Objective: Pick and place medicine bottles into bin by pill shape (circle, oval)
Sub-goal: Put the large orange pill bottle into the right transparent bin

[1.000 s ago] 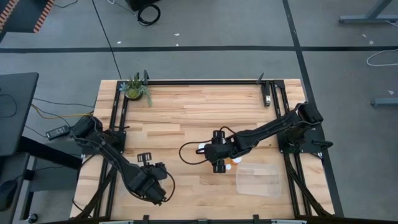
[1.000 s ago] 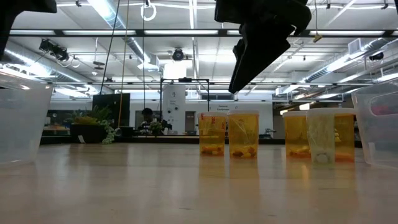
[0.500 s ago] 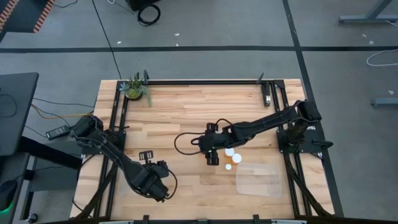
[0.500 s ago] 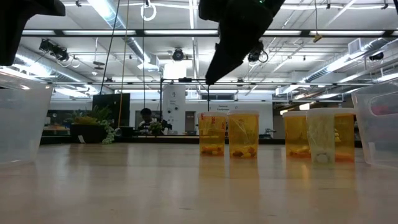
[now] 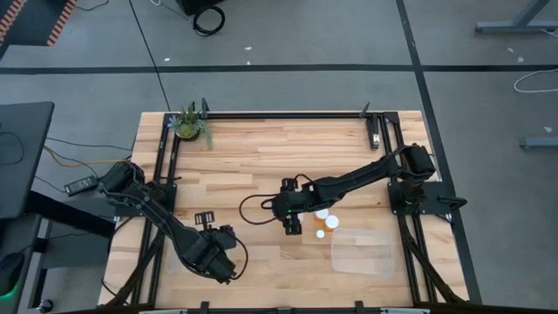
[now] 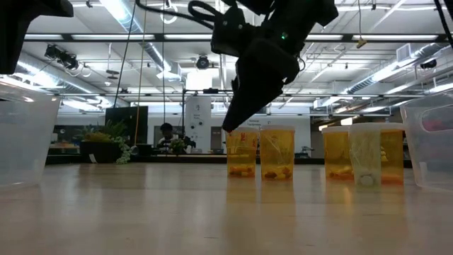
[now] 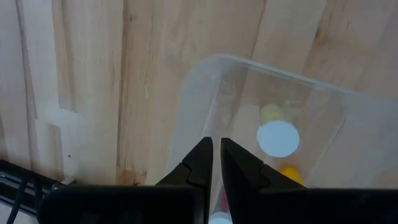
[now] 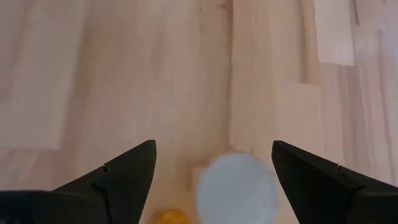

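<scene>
Several amber medicine bottles with white caps stand upright on the wooden table; from above they show as white discs, and in the low view as a row. My right gripper is open, just above and to the left of the leftmost bottle. One white cap shows blurred between its spread fingers. My left gripper is shut and hangs over a clear bin at the near left, which holds a white-capped bottle.
A second clear bin stands on the table near the right, close to the bottles. A small potted plant sits at the far left corner. Black frame rails run along the table's left, far and right edges.
My right gripper has gone toward the table's left edge and down, off the bottles by the right bin, which now show uncovered from above. Its tip has come to the height of the leftmost bottle's cap. The bottles have not moved.
</scene>
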{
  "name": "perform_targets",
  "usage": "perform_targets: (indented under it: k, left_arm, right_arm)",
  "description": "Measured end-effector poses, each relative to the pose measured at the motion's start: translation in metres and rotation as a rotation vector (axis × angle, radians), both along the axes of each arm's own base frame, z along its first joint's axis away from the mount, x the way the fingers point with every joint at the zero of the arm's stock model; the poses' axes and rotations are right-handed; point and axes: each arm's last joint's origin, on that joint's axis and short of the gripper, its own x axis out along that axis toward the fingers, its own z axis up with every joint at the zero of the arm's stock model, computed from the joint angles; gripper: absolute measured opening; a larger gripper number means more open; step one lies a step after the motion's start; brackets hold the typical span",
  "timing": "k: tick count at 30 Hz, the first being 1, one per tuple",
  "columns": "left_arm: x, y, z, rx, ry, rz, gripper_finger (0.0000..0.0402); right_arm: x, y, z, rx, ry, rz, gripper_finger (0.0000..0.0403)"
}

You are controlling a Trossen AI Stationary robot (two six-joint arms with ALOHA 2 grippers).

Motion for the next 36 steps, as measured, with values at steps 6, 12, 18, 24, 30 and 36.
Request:
perform_targets:
  k: [6,12,18,24,30,36]
  left_arm:
    - [0.0,0.0,0.0,-0.001,-0.003,0.011,0.0042]
    - [0.0,0.0,0.0,-0.001,-0.004,0.017,0.0035]
    - [0.0,-0.001,0.0,-0.005,-0.009,0.018,0.004]
    - [0.0,0.0,0.0,0.001,-0.004,-0.001,0.0035]
    - [0.0,0.0,0.0,-0.001,-0.009,0.018,0.0028]
    - [0.0,0.0,0.0,0.002,-0.005,0.017,0.0035]
  right_arm:
    - [0.001,-0.006,-0.004,0.004,0.017,-0.018,0.0328]
    - [0.0,-0.01,-0.015,0.046,0.086,-0.03,0.0322]
    - [0.001,-0.01,-0.019,0.054,0.089,-0.033,0.0284]
    - [0.002,-0.013,-0.016,0.055,0.079,-0.034,0.0236]
    - [0.003,-0.014,-0.012,0.05,0.086,-0.028,0.0228]
    - [0.011,-0.004,0.02,0.038,0.093,0.006,0.0239]
